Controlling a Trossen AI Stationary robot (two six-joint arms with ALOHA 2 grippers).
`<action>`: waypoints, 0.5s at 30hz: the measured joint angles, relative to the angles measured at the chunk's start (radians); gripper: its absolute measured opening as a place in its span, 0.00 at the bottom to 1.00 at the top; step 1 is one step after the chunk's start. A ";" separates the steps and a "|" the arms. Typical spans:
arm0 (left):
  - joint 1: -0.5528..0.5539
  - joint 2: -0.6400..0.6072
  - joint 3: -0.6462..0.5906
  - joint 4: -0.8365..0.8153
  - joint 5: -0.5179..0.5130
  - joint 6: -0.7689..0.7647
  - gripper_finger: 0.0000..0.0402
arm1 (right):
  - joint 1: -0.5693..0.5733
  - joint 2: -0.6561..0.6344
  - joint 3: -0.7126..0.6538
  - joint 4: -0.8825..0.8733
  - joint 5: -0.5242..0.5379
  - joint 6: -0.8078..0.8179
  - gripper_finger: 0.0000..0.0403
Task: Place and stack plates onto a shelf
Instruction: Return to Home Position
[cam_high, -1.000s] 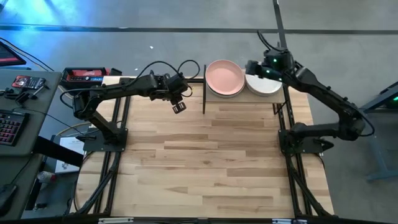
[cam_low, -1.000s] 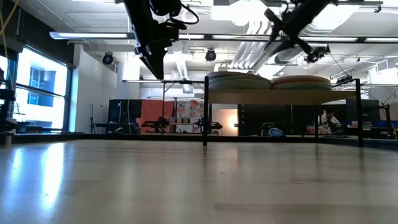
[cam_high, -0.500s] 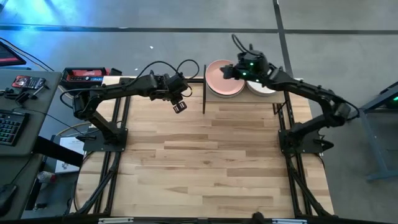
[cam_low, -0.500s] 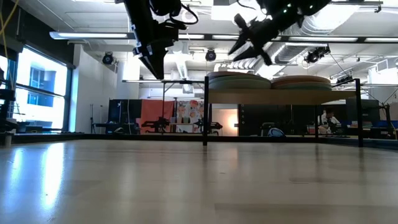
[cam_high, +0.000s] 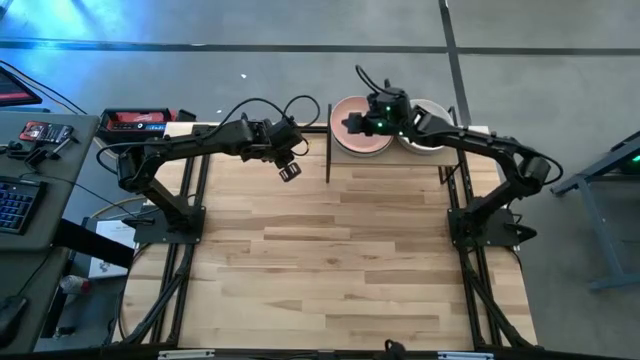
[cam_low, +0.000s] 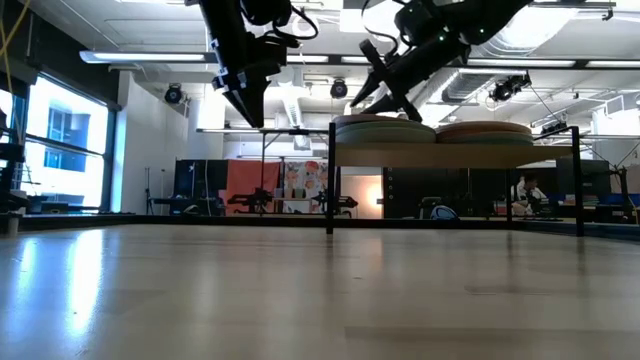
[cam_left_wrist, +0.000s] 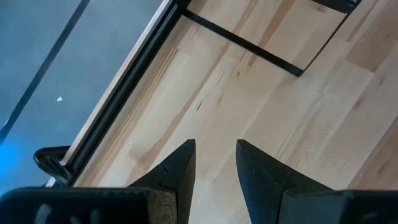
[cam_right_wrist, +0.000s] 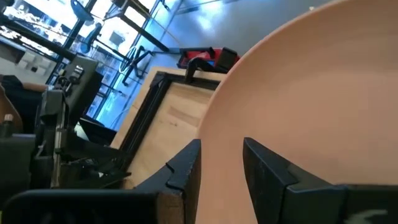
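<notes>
The shelf (cam_low: 455, 156) stands at the table's far edge on thin black posts. Two stacks of plates rest on its board: one topped by a salmon pink plate (cam_high: 352, 141) (cam_right_wrist: 311, 93), the other, to its right, topped by a white plate (cam_high: 431, 139). My right gripper (cam_high: 347, 124) (cam_low: 362, 98) hovers open just over the pink plate's left part, fingers slanting down toward the table's left, nothing between them (cam_right_wrist: 222, 144). My left gripper (cam_high: 288, 173) (cam_low: 250, 112) hangs open well above the bare tabletop left of the shelf, with nothing between its fingers (cam_left_wrist: 216, 144).
The slatted wooden tabletop (cam_high: 340, 260) lies bare in front of the shelf. A red and black case (cam_high: 135, 120) sits beyond the table's far left corner, and a side desk with tools and a keyboard (cam_high: 15, 195) stands to the left.
My right gripper has swung toward the table's left and sunk, going from above the white-topped stack to just over the pink plate. It stays open. The plates have kept still.
</notes>
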 joint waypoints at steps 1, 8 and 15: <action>0.000 0.000 0.000 0.000 0.000 -0.005 0.26 | 0.004 0.000 0.000 -0.003 0.000 0.001 0.25; 0.000 0.000 0.000 0.000 0.000 -0.021 0.26 | 0.019 0.000 0.000 -0.005 0.017 -0.007 0.25; 0.000 0.000 0.000 0.000 0.000 -0.021 0.26 | 0.019 0.003 0.000 -0.004 0.019 -0.013 0.25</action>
